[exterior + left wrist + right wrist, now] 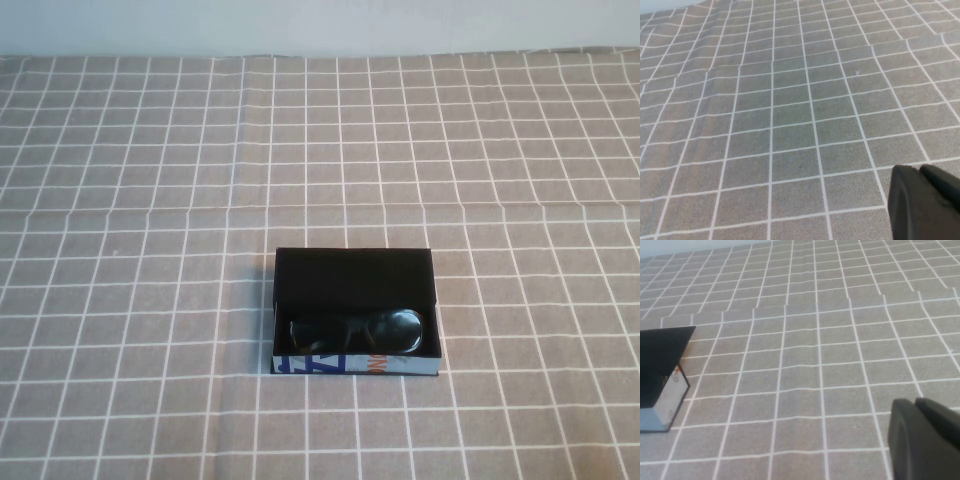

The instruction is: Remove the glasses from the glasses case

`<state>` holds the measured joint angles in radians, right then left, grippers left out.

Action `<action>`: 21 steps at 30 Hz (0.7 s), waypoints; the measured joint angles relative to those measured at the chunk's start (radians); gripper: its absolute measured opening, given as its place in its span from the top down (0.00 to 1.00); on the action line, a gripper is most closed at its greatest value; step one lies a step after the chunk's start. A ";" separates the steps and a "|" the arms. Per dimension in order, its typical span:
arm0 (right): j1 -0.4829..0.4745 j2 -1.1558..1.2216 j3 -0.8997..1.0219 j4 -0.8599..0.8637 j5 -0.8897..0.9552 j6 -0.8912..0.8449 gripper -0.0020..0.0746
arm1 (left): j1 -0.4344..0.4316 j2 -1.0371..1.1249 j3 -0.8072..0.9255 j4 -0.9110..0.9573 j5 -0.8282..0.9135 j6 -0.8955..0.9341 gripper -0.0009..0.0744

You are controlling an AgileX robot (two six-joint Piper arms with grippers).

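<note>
The left hand [922, 202] is seen only in the left wrist view, as a dark rounded part at one corner of the picture, raised above bare grey checked cloth. Its fingers are together. Nothing is held by the visible part.

The right hand [925, 440] is shown in the same way in the right wrist view: a dark rounded part at a corner, above the cloth and well apart from the glasses case [662, 377], which is caught at the left edge of that picture. Its fingers are together too. Neither hand is visible in the high view.

In the high view the glasses case [355, 312] is found lying open near the middle of the counter [150, 200], slightly toward the near side. Its black flap is raised at the back, away from the robot, and its patterned front edge in blue, white and orange is turned toward the robot. The glasses [358, 330] are lying inside the case, lengthwise along the front wall, with the dark lenses facing up.

The counter is covered by a grey cloth ruled in white squares.
</note>
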<state>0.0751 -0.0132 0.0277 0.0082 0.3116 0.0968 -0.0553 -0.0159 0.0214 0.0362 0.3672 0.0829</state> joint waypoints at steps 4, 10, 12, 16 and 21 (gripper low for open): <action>0.000 0.000 0.000 0.065 0.000 0.000 1.00 | 0.000 0.000 0.000 0.000 0.000 0.000 0.99; 0.000 0.000 0.000 0.304 -0.005 0.000 1.00 | 0.000 0.000 0.000 0.000 0.000 0.000 0.99; 0.000 0.000 0.000 0.450 -0.022 0.000 1.00 | 0.000 0.000 0.000 0.000 0.000 0.000 0.99; 0.000 0.000 0.000 0.734 -0.060 0.000 1.00 | 0.000 0.000 0.000 0.000 0.000 0.000 0.99; 0.000 0.000 0.000 0.916 -0.085 0.001 1.00 | 0.000 0.000 0.000 0.000 0.000 0.000 0.99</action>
<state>0.0751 -0.0132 0.0277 0.9238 0.2262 0.0975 -0.0553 -0.0159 0.0214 0.0362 0.3672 0.0829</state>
